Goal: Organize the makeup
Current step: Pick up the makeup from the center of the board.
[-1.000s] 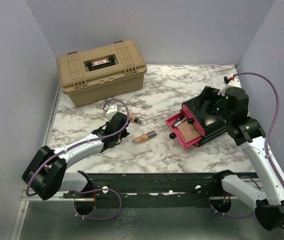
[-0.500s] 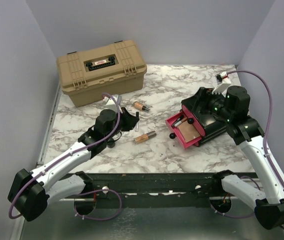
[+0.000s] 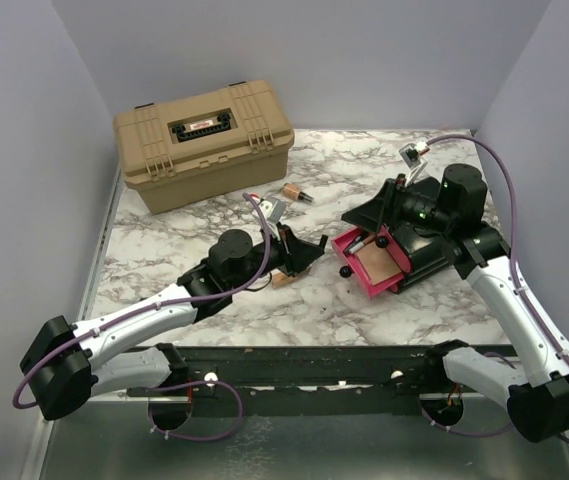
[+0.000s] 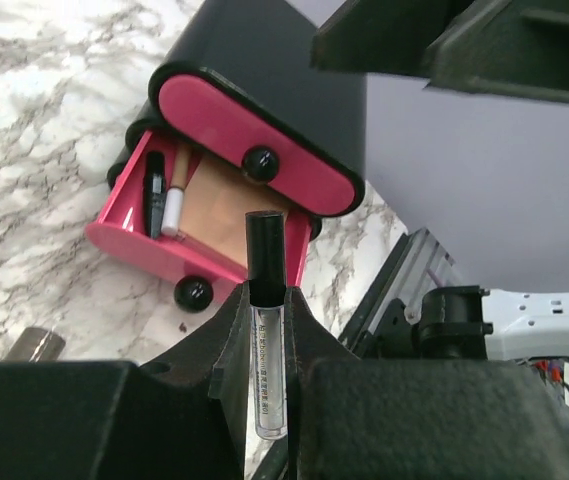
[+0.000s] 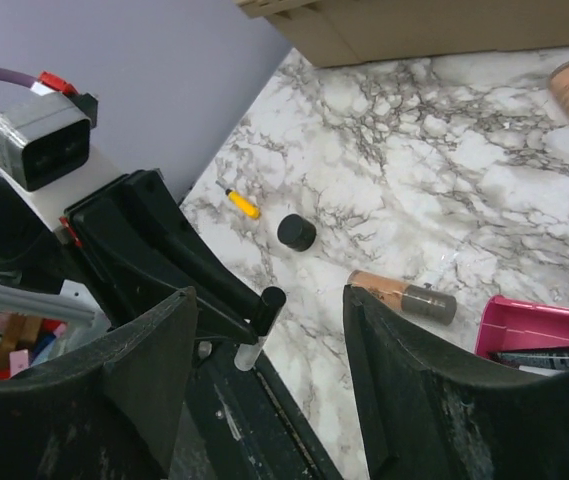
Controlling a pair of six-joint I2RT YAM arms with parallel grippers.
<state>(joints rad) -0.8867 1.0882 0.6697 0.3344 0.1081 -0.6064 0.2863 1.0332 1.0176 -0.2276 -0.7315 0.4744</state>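
Makeup (image 5: pixel 401 293) is split three ways on my screens: loose on the marble worktop (image 3: pixel 364 160), in a drawer, and in my left grip. The tan toolbox (image 3: pixel 202 143) sits far left. The black organizer box (image 4: pixel 264 50) stands on the right, its lower pink drawer (image 4: pixel 149 250) pulled open with a black tube (image 4: pixel 154 190) inside. My right end effector (image 5: pixel 269 310) hangs spread over the box's front, holding nothing. My left end effector (image 4: pixel 267 345) pinches a black-capped clear tube (image 4: pixel 267 300) near the drawer. One copper lipstick tube (image 3: pixel 291 194) lies beyond it. A tiny black jar (image 5: pixel 296 232) and a yellow pen (image 5: pixel 243 204) lie close together.
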